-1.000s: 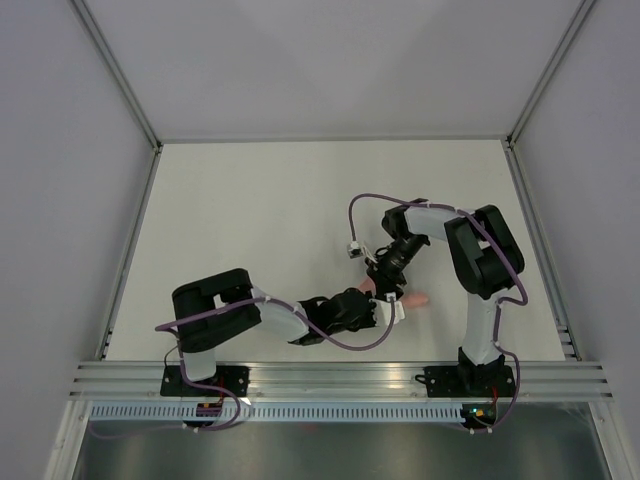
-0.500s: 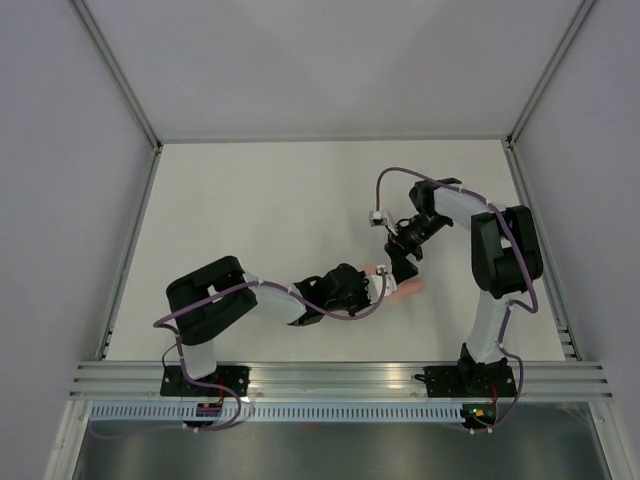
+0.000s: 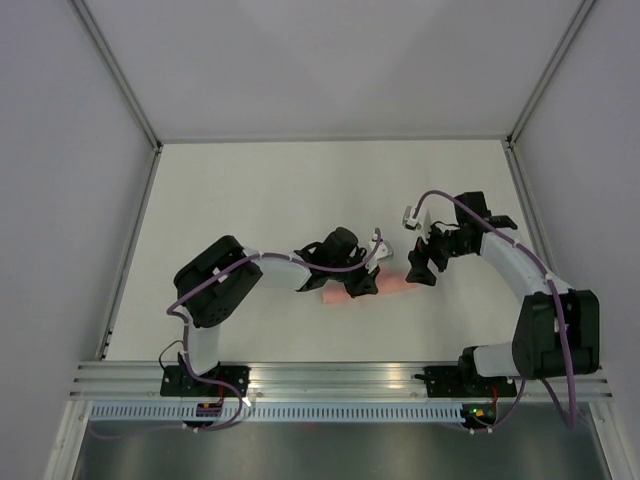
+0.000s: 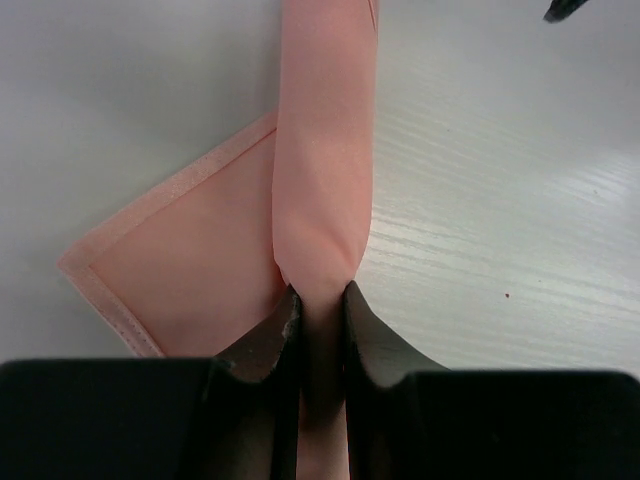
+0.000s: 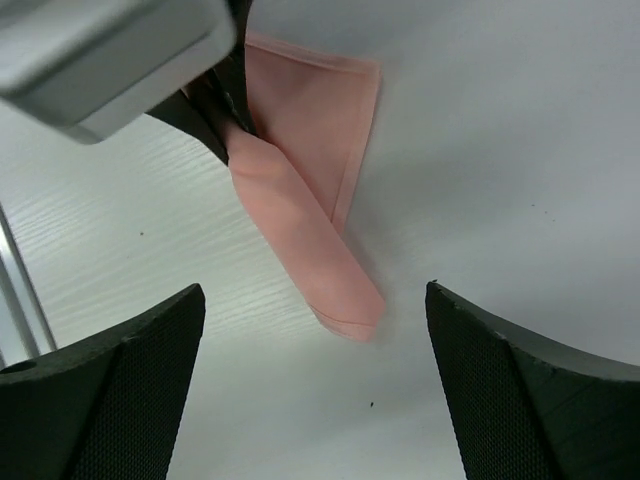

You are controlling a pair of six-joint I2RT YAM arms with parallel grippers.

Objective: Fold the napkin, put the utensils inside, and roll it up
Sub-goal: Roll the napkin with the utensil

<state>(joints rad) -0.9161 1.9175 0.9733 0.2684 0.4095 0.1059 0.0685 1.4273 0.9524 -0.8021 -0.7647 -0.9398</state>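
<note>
The napkin point(image 3: 393, 286) is a slim pink roll lying on the table, with a loose triangular flap point(image 4: 190, 270) beside it. My left gripper point(image 3: 364, 284) is shut on the roll's near part point(image 4: 322, 300), and the roll point(image 4: 325, 150) runs on away from its jaws. My right gripper point(image 3: 419, 271) is open wide and empty, just right of the roll's free end point(image 5: 350, 310), which lies apart from both fingers. The left gripper also shows in the right wrist view point(image 5: 215, 110). The utensil is hidden.
White tabletop point(image 3: 250, 200) with grey walls on three sides. A metal rail point(image 3: 340, 378) runs along the near edge. The right arm's cable point(image 3: 440, 200) loops above its wrist.
The right gripper has drawn back to the right, off the napkin. The left arm has reached farther from the near edge with the roll, and more of the roll now shows.
</note>
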